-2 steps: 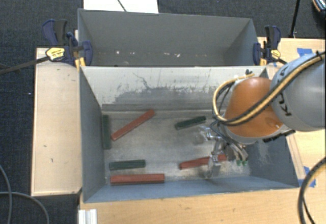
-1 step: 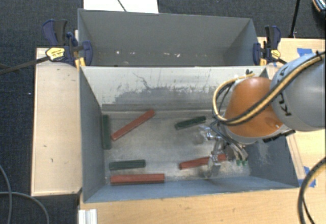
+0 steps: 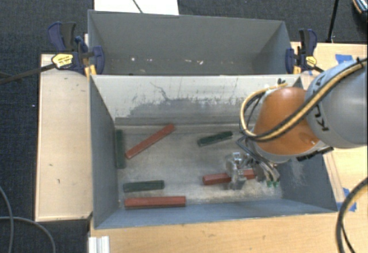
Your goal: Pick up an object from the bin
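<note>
My gripper (image 3: 237, 176) is low in the right part of the bin, under the arm's orange cover. Its metal fingers stand right at a short red bar (image 3: 217, 179) that lies flat on the bin floor, with the bar's right end running in between or under them. A small red piece (image 3: 248, 174) shows just right of the fingers; it may be the same bar's far end. A dark green bar (image 3: 214, 139) lies a little way behind the gripper, tilted. Whether the fingers press on the red bar I cannot see.
Several more bars lie to the left: a long red one (image 3: 149, 141) slanted at the back, a dark green one (image 3: 119, 148) along the left wall, a dark green one (image 3: 143, 186) and a long red one (image 3: 154, 202) near the front wall.
</note>
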You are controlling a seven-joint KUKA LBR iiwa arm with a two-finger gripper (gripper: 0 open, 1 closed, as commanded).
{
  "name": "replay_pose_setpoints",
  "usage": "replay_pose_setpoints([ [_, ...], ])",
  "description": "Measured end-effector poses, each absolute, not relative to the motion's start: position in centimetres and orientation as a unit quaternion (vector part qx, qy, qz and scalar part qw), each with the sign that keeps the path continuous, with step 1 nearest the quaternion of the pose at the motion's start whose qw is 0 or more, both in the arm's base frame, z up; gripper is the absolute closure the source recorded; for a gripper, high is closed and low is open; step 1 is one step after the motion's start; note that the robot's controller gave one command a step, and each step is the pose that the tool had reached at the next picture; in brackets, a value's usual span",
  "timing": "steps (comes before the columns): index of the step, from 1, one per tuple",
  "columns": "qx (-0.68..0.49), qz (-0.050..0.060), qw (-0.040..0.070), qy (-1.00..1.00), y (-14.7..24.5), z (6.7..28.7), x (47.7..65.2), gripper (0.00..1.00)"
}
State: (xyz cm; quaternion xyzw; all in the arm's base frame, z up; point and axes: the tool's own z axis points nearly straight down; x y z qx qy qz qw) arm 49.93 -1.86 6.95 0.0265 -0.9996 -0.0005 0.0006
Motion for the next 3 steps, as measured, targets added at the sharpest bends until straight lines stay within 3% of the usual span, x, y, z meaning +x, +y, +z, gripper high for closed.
replay_pose_setpoints([
  [2, 0.021, 0.0, -0.002, -1.0, -1.9, 13.0, 50.1, 1.0],
  [3, 0.018, 0.0, -0.005, -1.0, -1.8, 20.4, 50.3, 1.0],
])
